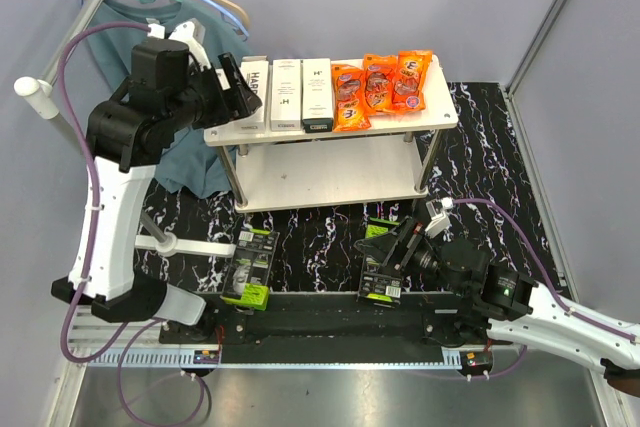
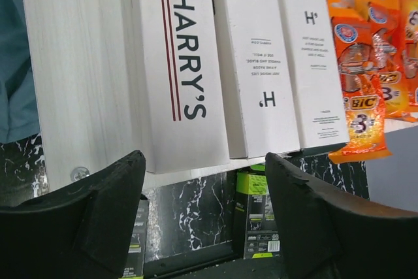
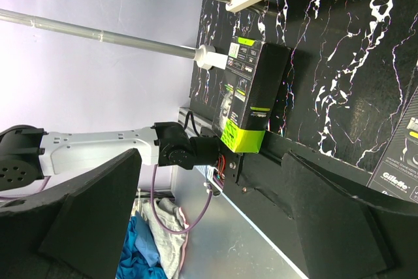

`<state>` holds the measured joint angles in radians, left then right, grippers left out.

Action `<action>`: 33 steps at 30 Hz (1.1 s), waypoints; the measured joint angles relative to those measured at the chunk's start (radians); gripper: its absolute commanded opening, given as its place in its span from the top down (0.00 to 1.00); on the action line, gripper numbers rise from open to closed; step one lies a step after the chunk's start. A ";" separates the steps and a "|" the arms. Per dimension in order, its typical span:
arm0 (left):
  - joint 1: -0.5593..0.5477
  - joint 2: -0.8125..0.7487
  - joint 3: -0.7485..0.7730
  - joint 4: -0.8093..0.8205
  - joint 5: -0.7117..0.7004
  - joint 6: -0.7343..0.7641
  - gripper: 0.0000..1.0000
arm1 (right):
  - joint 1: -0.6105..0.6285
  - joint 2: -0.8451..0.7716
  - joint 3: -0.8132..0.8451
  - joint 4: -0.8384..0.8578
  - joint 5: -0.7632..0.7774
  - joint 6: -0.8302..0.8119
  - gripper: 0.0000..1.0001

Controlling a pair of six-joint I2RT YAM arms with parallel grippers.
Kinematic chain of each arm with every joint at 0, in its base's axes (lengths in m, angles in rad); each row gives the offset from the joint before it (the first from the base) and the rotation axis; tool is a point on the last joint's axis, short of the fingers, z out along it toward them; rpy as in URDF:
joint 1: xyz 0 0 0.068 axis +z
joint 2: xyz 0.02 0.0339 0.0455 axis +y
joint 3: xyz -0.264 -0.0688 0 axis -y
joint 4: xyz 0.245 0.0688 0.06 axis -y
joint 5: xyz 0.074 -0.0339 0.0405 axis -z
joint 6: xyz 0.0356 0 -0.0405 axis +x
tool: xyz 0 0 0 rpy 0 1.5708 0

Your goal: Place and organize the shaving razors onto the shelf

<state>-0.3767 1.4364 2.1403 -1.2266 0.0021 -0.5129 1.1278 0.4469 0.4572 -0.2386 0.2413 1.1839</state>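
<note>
Pale shelf (image 1: 330, 179), three slim white razor boxes (image 1: 286, 94)

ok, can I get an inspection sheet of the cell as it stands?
surface: black marbled mat, with the shelf standing at its back.
job's things: three white razor boxes side by side on the shelf's top board, three orange BIC packets to their right. Left black razor box and right black razor box on the mat in front, not shelved.
clutter: nothing seen.
end effectors: left end effector open at the HARRY'S box, holding nothing. Right end effector open, low by the right black razor box, holding nothing.
cables: purple cables along both arms.
surroundings: teal garment on a hanger, back left; grey walls.
</note>
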 measured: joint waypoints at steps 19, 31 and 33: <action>0.068 0.125 0.000 0.046 -0.038 0.002 0.38 | 0.000 -0.053 -0.002 -0.051 0.000 0.004 0.00; 0.085 0.145 -0.042 0.146 0.064 0.010 0.44 | 0.000 -0.103 -0.003 -0.105 0.001 0.018 0.00; 0.085 0.143 -0.060 0.171 0.075 0.006 0.44 | 0.000 -0.106 -0.003 -0.106 0.001 0.019 0.00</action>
<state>-0.2913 1.5791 2.0808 -1.0557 0.0769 -0.5064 1.1278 0.3408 0.4541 -0.3450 0.2424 1.2026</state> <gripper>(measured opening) 0.561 0.994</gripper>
